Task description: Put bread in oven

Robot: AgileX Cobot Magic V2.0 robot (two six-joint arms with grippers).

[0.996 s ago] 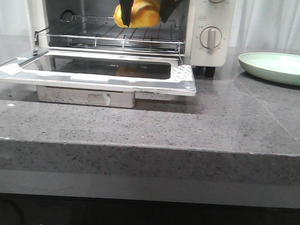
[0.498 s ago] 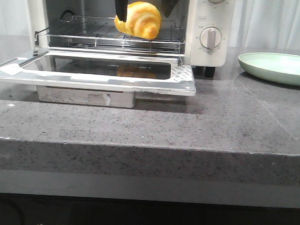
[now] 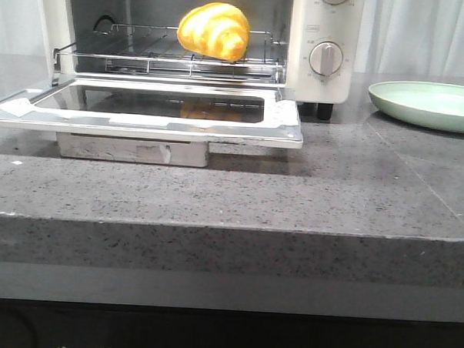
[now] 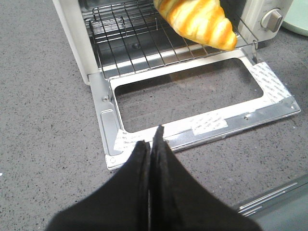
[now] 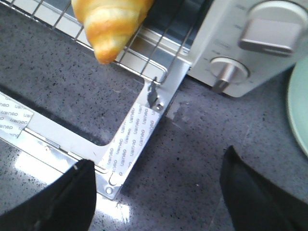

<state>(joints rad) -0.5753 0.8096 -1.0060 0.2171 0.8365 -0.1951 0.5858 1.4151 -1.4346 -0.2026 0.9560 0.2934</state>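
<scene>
The bread [image 3: 213, 31], a glossy golden roll with orange-brown stripes, rests on the wire rack [image 3: 144, 58] inside the cream-white oven [image 3: 321, 78]; it also shows in the left wrist view [image 4: 197, 21] and the right wrist view [image 5: 110, 24]. The oven's glass door [image 3: 142, 108] lies dropped open and flat. No gripper appears in the front view. My left gripper [image 4: 150, 142] is shut and empty, above the door's near corner. My right gripper [image 5: 156, 163] stands wide open over the counter by the door's other corner, holding nothing.
A pale green plate [image 3: 431, 104] sits on the grey speckled counter [image 3: 331, 194] to the right of the oven. The oven's knobs [image 3: 325, 59] face forward. The open door juts out over the counter, with a metal block [image 3: 133, 149] under it.
The right gripper let go of the bread and withdrew upward out of the front view. The bread settled on the rack.
</scene>
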